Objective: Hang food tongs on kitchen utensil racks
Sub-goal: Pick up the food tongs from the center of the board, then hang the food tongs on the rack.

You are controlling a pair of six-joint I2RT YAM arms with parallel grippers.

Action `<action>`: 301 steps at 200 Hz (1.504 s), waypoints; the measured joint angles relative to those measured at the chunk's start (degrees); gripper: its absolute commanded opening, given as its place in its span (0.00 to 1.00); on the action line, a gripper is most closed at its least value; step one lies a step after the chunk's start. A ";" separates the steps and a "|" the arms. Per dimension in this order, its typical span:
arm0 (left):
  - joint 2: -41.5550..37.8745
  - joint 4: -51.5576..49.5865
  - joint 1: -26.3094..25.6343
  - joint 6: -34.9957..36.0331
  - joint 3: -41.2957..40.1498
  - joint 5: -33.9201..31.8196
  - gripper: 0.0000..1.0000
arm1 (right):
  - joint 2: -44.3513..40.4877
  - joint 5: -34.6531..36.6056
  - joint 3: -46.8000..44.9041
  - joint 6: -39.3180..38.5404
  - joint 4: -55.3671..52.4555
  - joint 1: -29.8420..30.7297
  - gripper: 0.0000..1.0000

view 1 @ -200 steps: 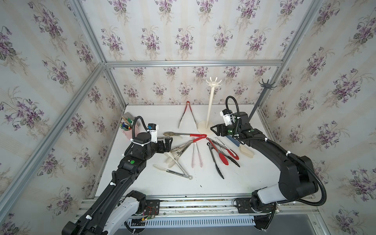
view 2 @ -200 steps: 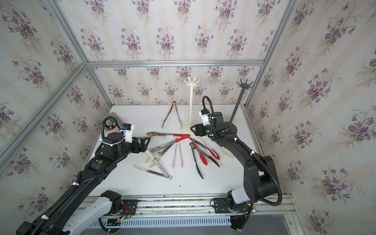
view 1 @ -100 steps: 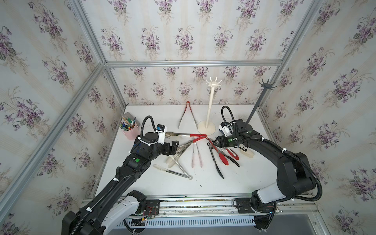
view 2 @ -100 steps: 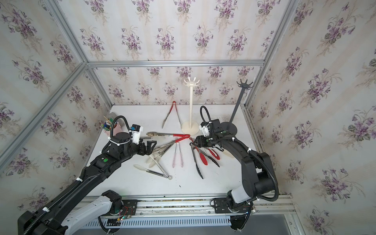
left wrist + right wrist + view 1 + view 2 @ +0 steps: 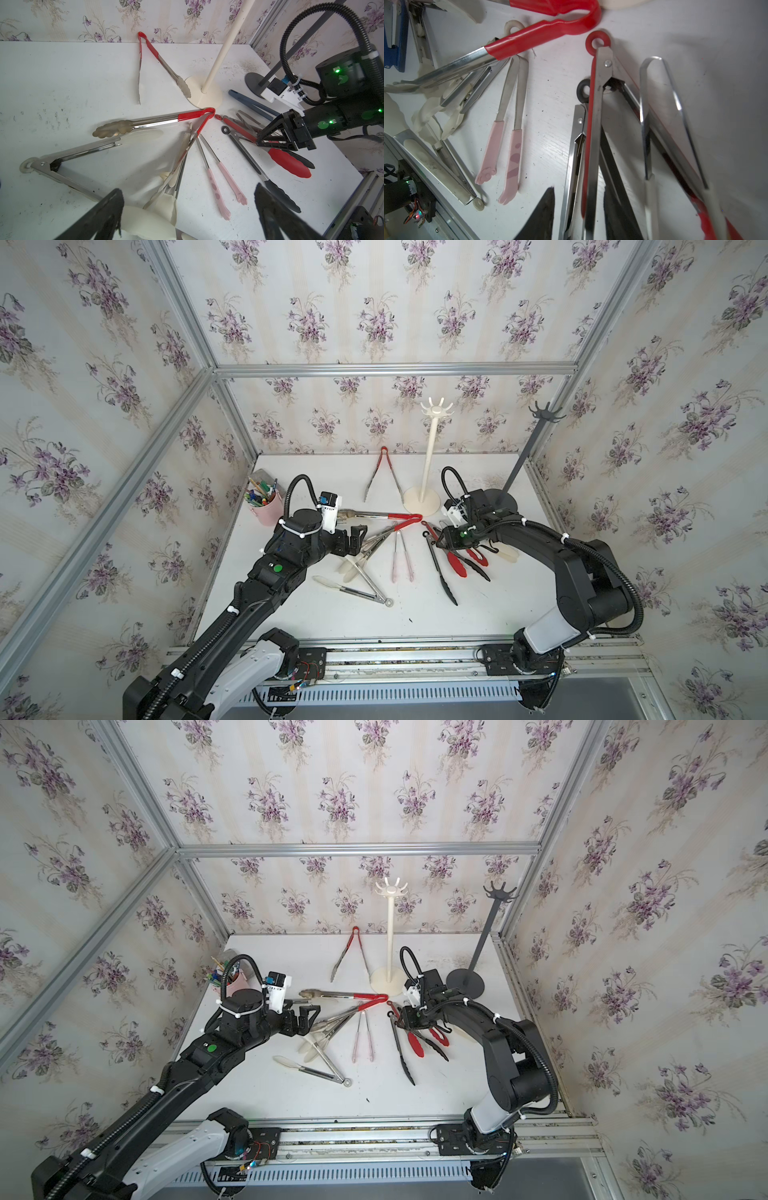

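Several food tongs lie in a loose fan mid-table: red-handled (image 5: 390,516), pink (image 5: 401,556), cream-tipped (image 5: 357,585), black (image 5: 440,572) and red-tipped (image 5: 455,562). A cream rack (image 5: 430,456) and a dark grey rack (image 5: 521,460) stand at the back, their hooks bare. My left gripper (image 5: 187,212) is open well above the cream tips. My right gripper (image 5: 581,214) is down on the pile. Its fingers (image 5: 542,214) closely bracket the steel arms of the red-ringed tongs (image 5: 593,124) and black-ringed tongs (image 5: 575,135). Contact is unclear.
A pink cup of pens (image 5: 266,510) stands at the left wall behind my left arm. Another red-handled pair (image 5: 383,472) lies by the cream rack's base. Blue-handled tongs (image 5: 249,104) lie under my right arm. Walls enclose three sides; a metal rail (image 5: 415,651) runs along the front.
My left arm has shifted only slightly right. My right gripper has come down and forward onto the red and black tongs, its jaws narrowing.
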 measured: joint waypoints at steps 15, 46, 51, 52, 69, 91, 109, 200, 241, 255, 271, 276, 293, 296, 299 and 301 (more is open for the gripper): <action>0.02 0.02 -0.04 0.00 0.28 0.04 0.99 | 0.42 0.39 0.02 -0.13 0.00 0.33 0.29; 0.50 0.00 -0.09 0.00 0.83 0.15 0.99 | 1.27 1.49 0.07 -0.90 -0.02 0.94 0.20; 0.55 0.02 -0.09 0.00 0.87 0.17 0.99 | 1.31 1.64 0.07 -1.01 -0.09 1.01 0.19; 0.55 0.00 -0.09 0.00 0.90 0.17 0.99 | 1.31 1.70 0.07 -1.05 -0.11 1.01 0.18; 0.72 0.00 -0.09 0.00 1.11 0.17 0.99 | 1.33 2.40 0.07 -1.14 -0.13 1.14 0.13; 0.81 0.02 -0.09 0.02 1.25 0.15 0.99 | 1.27 2.75 0.57 -1.42 -0.76 1.31 0.06; 0.81 0.00 -0.11 0.07 1.33 0.09 0.99 | 0.74 2.82 1.09 -1.55 -1.31 1.51 0.01; 0.72 0.00 -0.09 0.46 2.84 -0.68 0.99 | -3.43 -0.09 4.74 -2.10 -1.18 1.51 0.00; 0.42 0.00 -0.09 0.46 2.86 -0.94 0.99 | -6.32 -1.57 4.92 -1.01 0.92 1.51 0.00; 0.44 0.00 -0.09 0.46 2.97 -1.11 0.99 | -7.58 -1.99 4.57 -0.50 2.29 1.51 0.00; 0.44 0.00 -0.09 0.46 3.08 -1.18 0.99 | -9.11 -2.03 3.98 0.37 4.11 1.51 0.00; 0.44 0.00 -0.09 0.46 3.08 -1.27 0.99 | -9.62 -1.99 3.76 0.50 4.61 1.51 0.00; 0.39 0.00 -0.09 0.46 3.08 -1.31 0.99 | -11.50 -1.77 2.82 0.79 6.43 1.51 0.00; 0.39 0.00 -0.09 0.46 3.08 -1.31 0.99 | -11.80 -1.68 2.67 0.87 6.73 1.51 0.00; 0.37 0.00 -0.09 0.46 3.08 -1.31 0.99 | -12.17 -1.57 2.47 0.92 7.06 1.51 0.00; 0.37 0.00 -0.09 0.46 3.08 -1.31 0.99 | -12.44 -1.49 2.34 0.92 7.32 1.51 0.00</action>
